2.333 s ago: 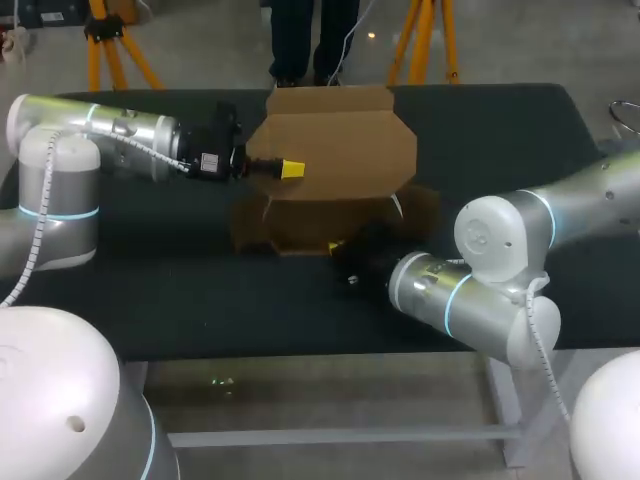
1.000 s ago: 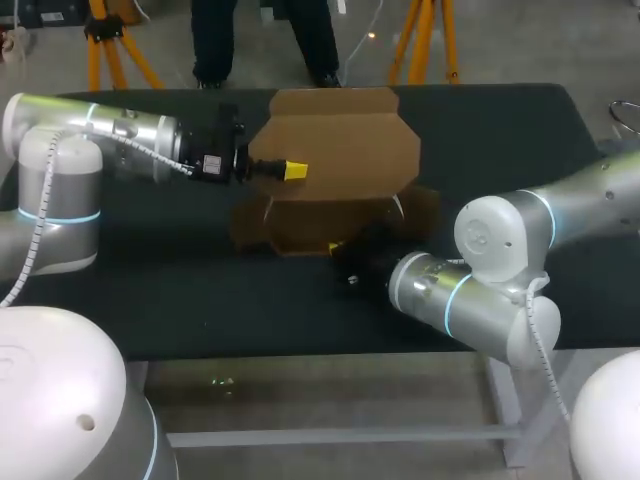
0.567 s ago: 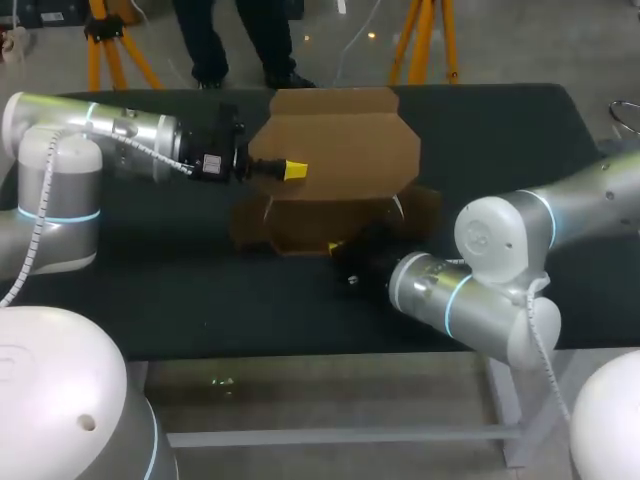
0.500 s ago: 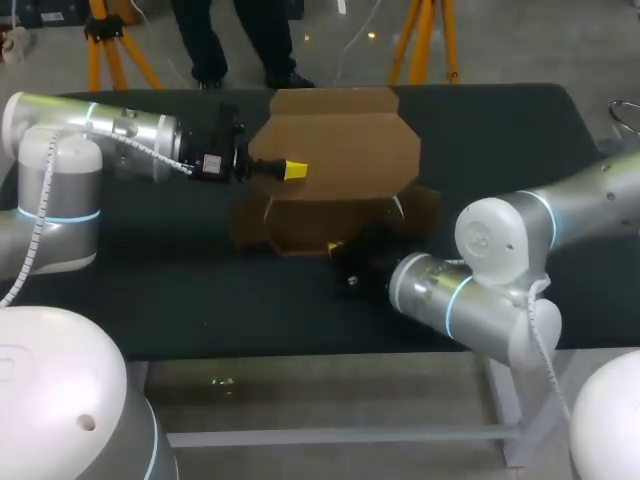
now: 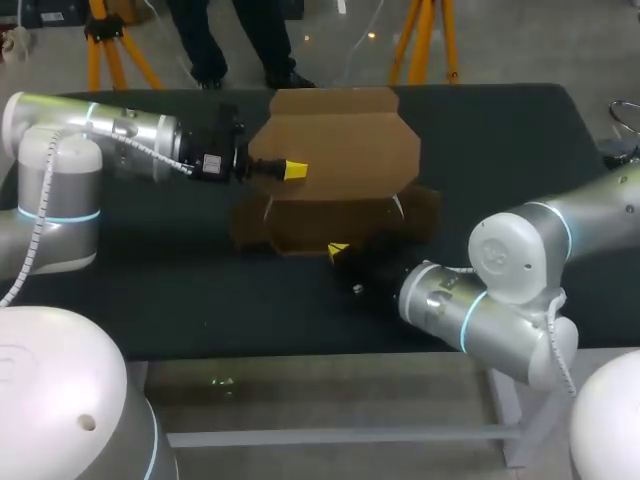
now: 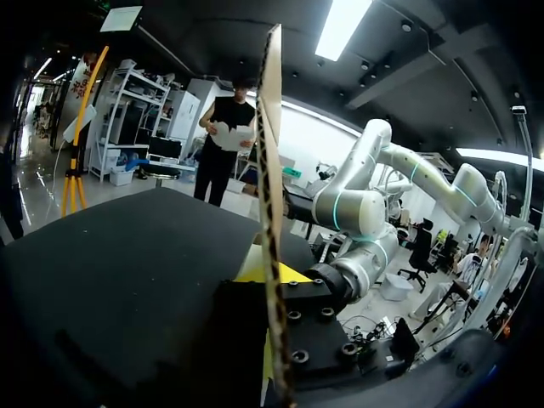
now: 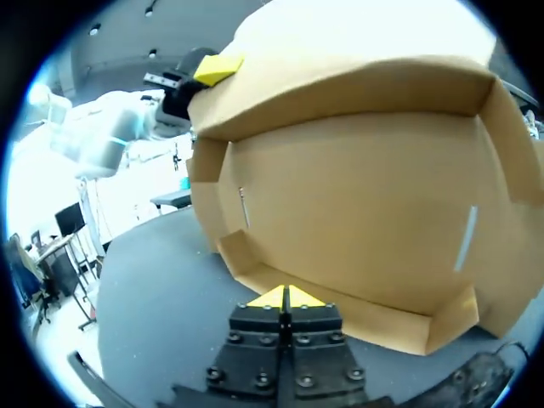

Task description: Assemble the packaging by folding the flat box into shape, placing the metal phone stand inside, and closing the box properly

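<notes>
Sideways, left end effector [image 5: 288, 170] clamped on the box lid [image 5: 345, 145]; right end effector [image 7: 286, 297] low, pinched closed, empty.

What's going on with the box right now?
The left gripper holds the cardboard box by its raised lid, with the panel pinched between its fingers. The right gripper is shut on nothing and sits on the table at the box's open front edge. The box is only partly folded, its lid is open, and it looks empty inside.
</notes>
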